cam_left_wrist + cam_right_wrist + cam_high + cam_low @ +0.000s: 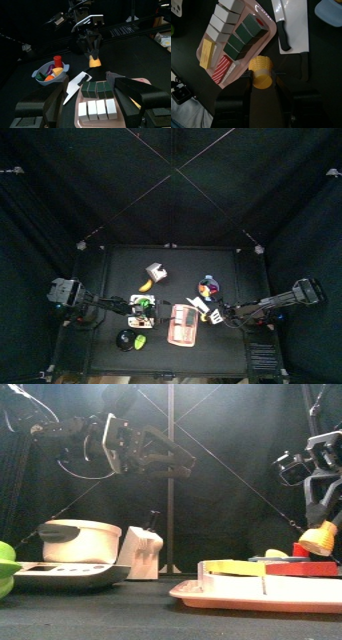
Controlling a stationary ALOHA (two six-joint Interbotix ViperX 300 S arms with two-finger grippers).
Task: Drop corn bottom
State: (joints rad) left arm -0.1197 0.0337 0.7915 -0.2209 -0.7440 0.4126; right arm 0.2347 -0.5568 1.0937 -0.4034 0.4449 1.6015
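My right gripper (260, 80) is shut on a yellow piece of corn (259, 78) and holds it above the table, just beside the pink tray (270, 21) and near the white cutting board (296, 30). The front view shows the corn (318, 540) hanging above the tray's right end (227, 592). In the left wrist view the corn (95, 62) hangs from the right gripper beyond the tray (143, 81). My left gripper (93, 102) is open and empty, high above the table to the left of the tray. The top view shows both grippers flanking the tray (183, 326).
The tray holds white and dark green blocks (244, 31) plus yellow and red pieces. A black-handled knife (283, 27) lies on the cutting board. A bowl of toy vegetables (50, 73) stands near. A banana (146, 285), a white carton (143, 550) and a white pot (76, 544) stand further off.
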